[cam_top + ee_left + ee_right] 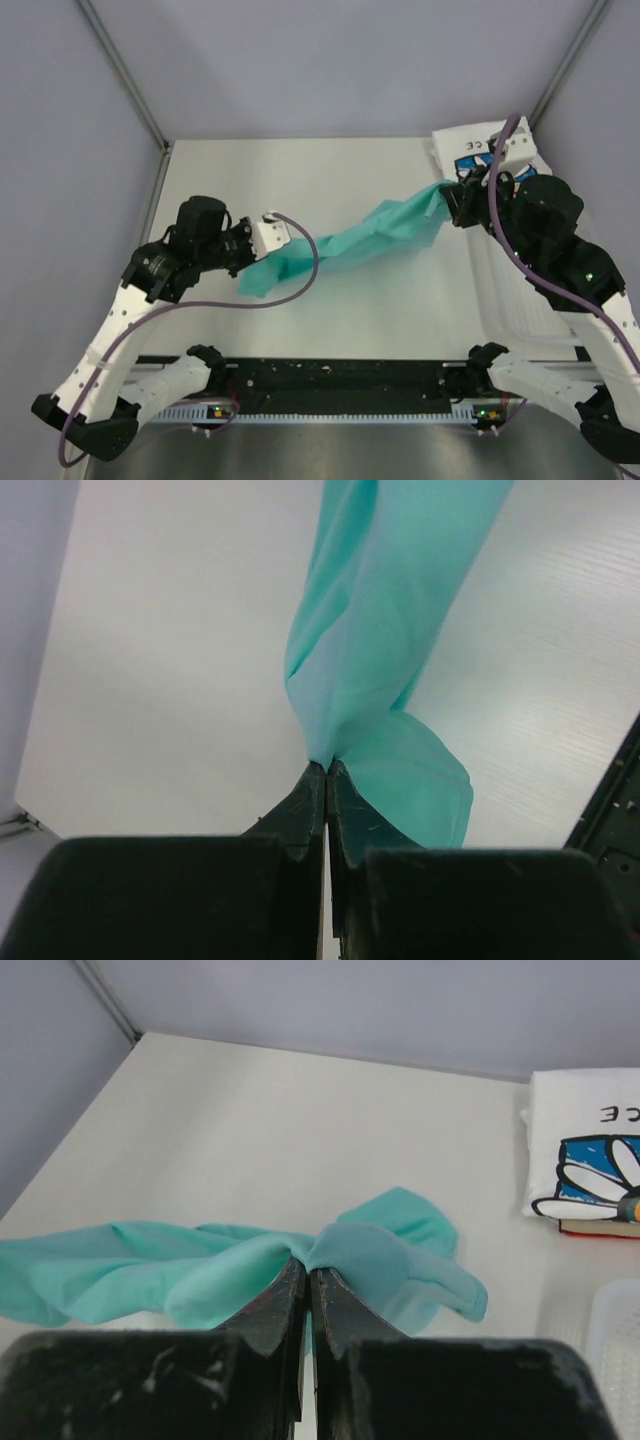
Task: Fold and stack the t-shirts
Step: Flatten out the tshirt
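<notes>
Near edge: both arm bases sit on a black rail (340, 385). Table (300, 170) is white and matte.

Left gripper (327, 772): fingers pressed together, with a pinch of the teal shirt (380, 235) clamped between the tips. In the left wrist view the cloth rises from the tips as a twisted rope, and one loose lobe hangs just right of the fingers. In the top view this end sits left of centre, and a flap droops below the gripper toward the near edge. A purple cable (300, 290) loops in front of that flap.

Teal shirt: unfolded and bunched into a band, strung diagonally from the left gripper (near-left) to the right gripper (far-right). Cannot tell whether the mid-span touches the table.

Right gripper (305, 1265): fingers closed on the other end of the teal shirt. The cloth humps over both tips. The long part runs off left, and a shorter lobe on the right hangs in the air.

Basket (520, 300): white, on the right side of the table, partly hidden under the right arm.

White shirt (590, 1140): folded, at the far right corner, just beyond the right gripper. Blue-and-white daisy print and the letters "CE" show. Bare table lies between it and the teal lobe. A reddish edge shows under its near side; cannot tell what that is
</notes>
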`<action>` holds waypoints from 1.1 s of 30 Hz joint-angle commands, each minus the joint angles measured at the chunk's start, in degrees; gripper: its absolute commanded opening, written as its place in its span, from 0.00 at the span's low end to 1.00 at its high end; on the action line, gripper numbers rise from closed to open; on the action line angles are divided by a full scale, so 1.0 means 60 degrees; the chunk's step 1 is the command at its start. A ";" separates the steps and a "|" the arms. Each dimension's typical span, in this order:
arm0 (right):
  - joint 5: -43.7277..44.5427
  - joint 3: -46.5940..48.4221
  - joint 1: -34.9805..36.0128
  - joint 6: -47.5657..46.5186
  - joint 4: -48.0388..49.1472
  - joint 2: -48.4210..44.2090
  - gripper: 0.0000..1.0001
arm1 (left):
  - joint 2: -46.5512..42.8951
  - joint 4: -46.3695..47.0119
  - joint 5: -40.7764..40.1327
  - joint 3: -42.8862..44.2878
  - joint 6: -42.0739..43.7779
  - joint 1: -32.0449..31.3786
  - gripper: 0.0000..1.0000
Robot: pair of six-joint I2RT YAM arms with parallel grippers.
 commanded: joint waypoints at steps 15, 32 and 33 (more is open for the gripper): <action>-0.0035 -0.0765 -0.1124 -0.0566 0.1471 0.3388 0.00 | 0.5004 0.2695 -0.1640 -0.0283 -0.0096 0.2516 0.37; -0.0388 -0.0970 -0.1198 -0.0419 0.1808 0.4695 0.00 | 0.5124 0.0001 0.2082 -0.1290 0.0240 0.2782 0.50; -0.0388 -0.0970 -0.1198 -0.0419 0.1794 0.4680 0.00 | 0.5358 0.0103 0.1892 -0.1291 0.0153 0.2782 0.51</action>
